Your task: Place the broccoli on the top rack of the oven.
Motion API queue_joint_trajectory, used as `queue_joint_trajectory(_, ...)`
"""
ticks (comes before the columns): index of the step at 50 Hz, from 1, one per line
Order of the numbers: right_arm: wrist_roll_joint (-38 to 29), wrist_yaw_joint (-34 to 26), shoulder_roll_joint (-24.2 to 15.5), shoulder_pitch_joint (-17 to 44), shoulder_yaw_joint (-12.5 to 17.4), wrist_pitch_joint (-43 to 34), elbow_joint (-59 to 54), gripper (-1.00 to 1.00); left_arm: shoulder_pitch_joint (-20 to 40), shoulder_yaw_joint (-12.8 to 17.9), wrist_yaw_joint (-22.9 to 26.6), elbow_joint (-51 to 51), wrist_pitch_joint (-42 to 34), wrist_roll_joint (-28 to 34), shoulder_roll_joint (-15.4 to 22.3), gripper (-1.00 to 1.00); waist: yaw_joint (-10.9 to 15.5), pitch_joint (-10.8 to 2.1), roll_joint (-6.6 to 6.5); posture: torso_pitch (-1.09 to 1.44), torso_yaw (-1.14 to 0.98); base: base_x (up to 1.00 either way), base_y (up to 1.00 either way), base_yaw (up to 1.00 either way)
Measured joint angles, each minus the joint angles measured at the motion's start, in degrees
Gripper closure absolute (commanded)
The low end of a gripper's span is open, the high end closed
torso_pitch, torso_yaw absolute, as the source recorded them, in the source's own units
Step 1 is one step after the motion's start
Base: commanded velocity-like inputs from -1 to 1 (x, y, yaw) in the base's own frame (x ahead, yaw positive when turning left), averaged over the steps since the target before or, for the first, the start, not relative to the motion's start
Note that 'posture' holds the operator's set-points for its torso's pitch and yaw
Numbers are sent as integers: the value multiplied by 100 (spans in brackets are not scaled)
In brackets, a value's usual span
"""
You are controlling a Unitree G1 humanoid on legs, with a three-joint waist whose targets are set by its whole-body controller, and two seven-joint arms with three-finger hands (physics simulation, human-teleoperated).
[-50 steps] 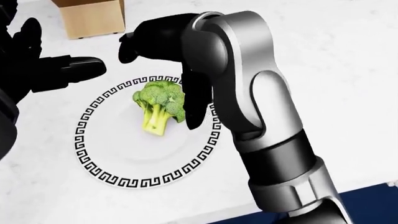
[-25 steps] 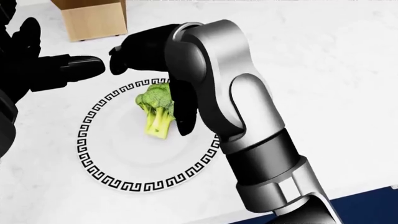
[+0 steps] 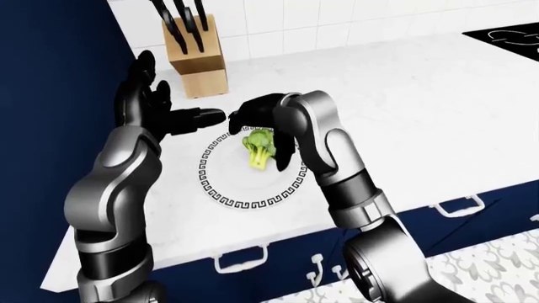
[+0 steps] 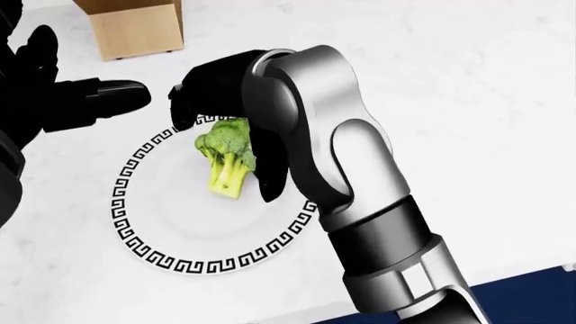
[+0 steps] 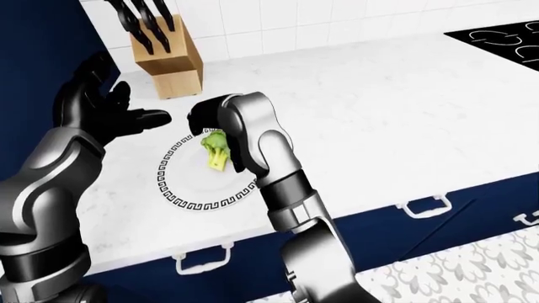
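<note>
Currently I am looking down over both arms at a white counter [image 3: 404,107]. The broccoli [image 4: 225,158] is lying on a plate [image 4: 171,229] with a black key-pattern rim, head toward the top of the head view, pale stalk pointing down toward the plate's middle.

My right hand [image 4: 229,111] is arching over the broccoli from the right. One black finger [image 4: 270,172] is hanging down just beside the stalk on its right, and the rest of the hand is curling over the top of the floret. I cannot tell whether the fingers are closing round it or only standing about it; the hand itself is hiding the contact side in all three views.

My left hand [image 3: 156,113] is hovering above the counter, up and left of the plate, fingers spread wide and one finger pointing right toward the right hand. It is holding nothing and is apart from the plate.

A wooden knife block [image 3: 195,60] with black handles is standing on the counter near the tiled wall, above the plate in the left-eye view. A black stove [image 3: 510,35] is showing at the top right corner. Navy drawers with white handles [image 3: 455,205] are running along the counter's lower edge.
</note>
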State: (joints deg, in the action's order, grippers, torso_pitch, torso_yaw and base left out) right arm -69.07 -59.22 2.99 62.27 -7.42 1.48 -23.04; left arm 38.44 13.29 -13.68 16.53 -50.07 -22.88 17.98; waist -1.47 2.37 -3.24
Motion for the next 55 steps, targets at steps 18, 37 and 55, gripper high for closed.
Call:
queue_joint_trajectory(18, -85, 133, 43, -51, -30, 72, -91, -49, 1, -1, -11, 2, -3, -15, 3, -100, 6, -13, -1, 0, 0, 0, 0, 0)
queue_joint_trajectory(37, -181, 223, 82, -28, -16, 152, -180, -42, 3, -14, -2, -23, 18, 8, -5, -100, 3, -18, 1, 0, 0, 0, 0, 0)
queue_joint_trajectory(55, -174, 217, 128, 117, -19, 88, -178, 2, -6, -10, -1, 0, 8, 16, -13, -100, 3, -6, -3, 0, 0, 0, 0, 0)
